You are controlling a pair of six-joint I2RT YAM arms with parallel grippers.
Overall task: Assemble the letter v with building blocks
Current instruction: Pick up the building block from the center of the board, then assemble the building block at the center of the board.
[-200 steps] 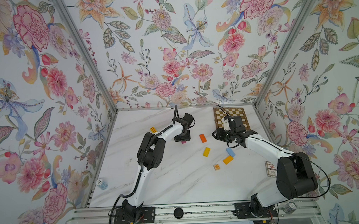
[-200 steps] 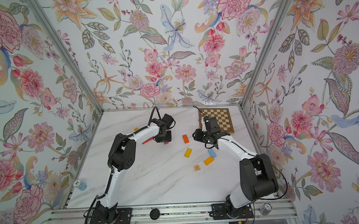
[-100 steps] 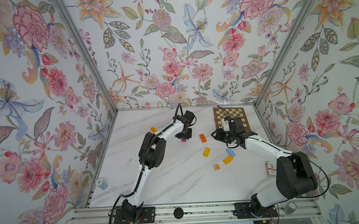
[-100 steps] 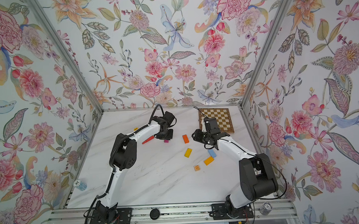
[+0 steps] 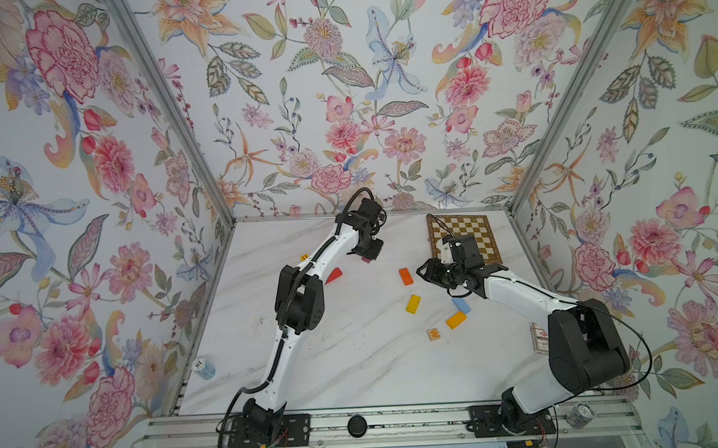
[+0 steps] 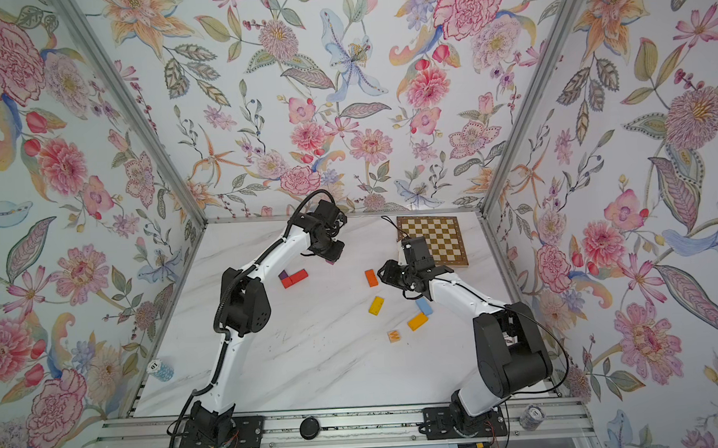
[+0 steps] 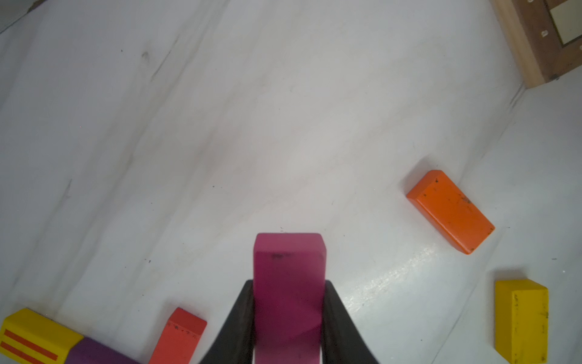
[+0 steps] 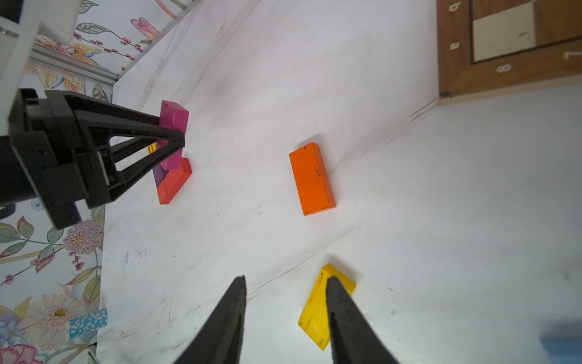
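Note:
My left gripper (image 7: 289, 282) is shut on a magenta block (image 7: 289, 258), which it holds just above the table at the back (image 5: 366, 259). Beside it a red block (image 6: 295, 277) and a purple block (image 6: 283, 274) lie touching at a corner, with a yellow striped cube (image 7: 28, 337) at the purple one's far end. My right gripper (image 8: 285, 279) stands open and empty over the table, to the right of an orange block (image 8: 311, 178) and a yellow block (image 8: 315, 312). A light blue block (image 5: 461, 305), an amber block (image 5: 455, 320) and a W cube (image 5: 433, 334) lie nearer the front.
A chessboard (image 5: 461, 233) lies at the back right, close behind the right wrist. A flat card box (image 5: 539, 338) sits at the right edge, partly behind the right arm. A stack of blue chips (image 5: 204, 367) stands at the left wall.
The left gripper has shut on the magenta block and risen a little toward the back with it. The right arm has barely moved.

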